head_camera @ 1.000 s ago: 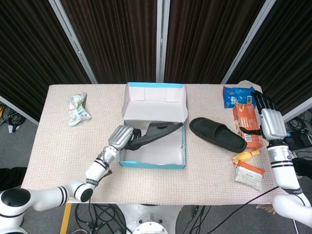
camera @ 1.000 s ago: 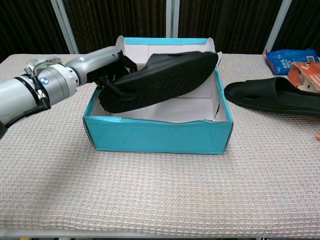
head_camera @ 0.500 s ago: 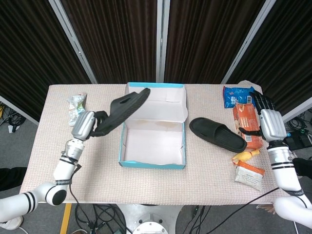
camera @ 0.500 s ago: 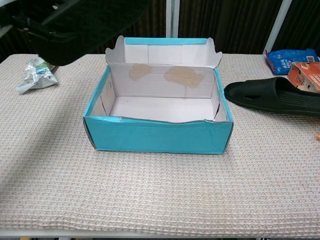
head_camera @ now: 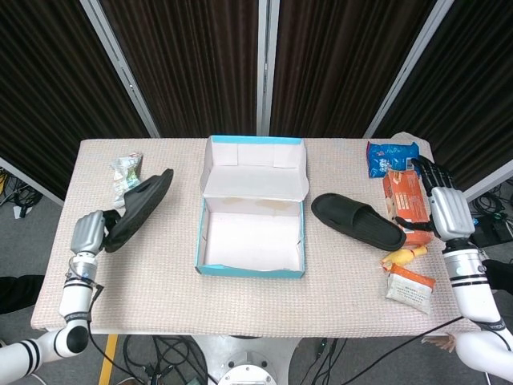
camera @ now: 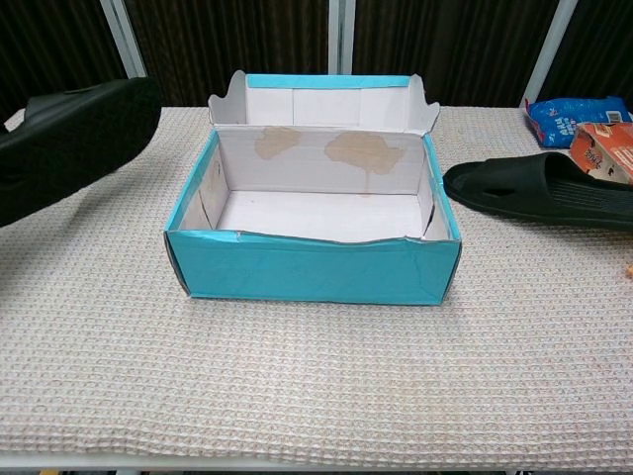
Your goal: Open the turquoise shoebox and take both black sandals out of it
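One sandal in left hand, heel end cut off chest view

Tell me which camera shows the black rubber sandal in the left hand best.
The head view: the black rubber sandal shows whole there, with the left hand gripping its near end, left of the open turquoise shoebox. The chest view cuts it off at the left edge and shows no hand.

Both views are evenly and brightly lit from above. Only soft shadows are cast. Focus is sharp throughout.
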Controlling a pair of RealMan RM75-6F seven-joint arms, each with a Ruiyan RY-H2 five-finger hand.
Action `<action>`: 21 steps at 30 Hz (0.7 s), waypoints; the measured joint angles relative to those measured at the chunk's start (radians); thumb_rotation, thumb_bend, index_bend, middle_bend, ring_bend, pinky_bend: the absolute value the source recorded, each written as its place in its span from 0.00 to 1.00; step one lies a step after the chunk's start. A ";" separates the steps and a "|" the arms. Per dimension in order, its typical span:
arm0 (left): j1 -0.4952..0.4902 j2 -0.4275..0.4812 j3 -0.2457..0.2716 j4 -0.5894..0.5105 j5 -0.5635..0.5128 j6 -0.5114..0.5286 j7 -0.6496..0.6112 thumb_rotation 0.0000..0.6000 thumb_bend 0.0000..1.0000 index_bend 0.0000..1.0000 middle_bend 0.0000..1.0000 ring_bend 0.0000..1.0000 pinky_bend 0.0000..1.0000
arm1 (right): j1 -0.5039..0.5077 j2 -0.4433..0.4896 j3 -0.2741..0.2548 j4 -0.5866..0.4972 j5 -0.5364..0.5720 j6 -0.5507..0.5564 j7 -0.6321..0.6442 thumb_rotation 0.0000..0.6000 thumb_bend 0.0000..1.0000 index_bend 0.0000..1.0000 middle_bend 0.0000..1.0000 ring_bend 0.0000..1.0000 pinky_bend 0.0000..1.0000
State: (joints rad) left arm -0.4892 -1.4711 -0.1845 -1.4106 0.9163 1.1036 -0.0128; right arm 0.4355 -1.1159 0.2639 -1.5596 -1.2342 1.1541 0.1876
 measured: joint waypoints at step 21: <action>0.120 0.180 0.039 -0.245 0.256 0.143 -0.046 1.00 0.03 0.10 0.10 0.00 0.17 | -0.132 0.045 -0.116 -0.022 -0.098 0.080 0.043 1.00 0.09 0.00 0.00 0.00 0.00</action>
State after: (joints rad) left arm -0.3690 -1.2906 -0.1458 -1.6554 1.1720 1.2464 -0.0586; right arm 0.3034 -1.0708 0.1481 -1.5820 -1.3320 1.2341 0.2302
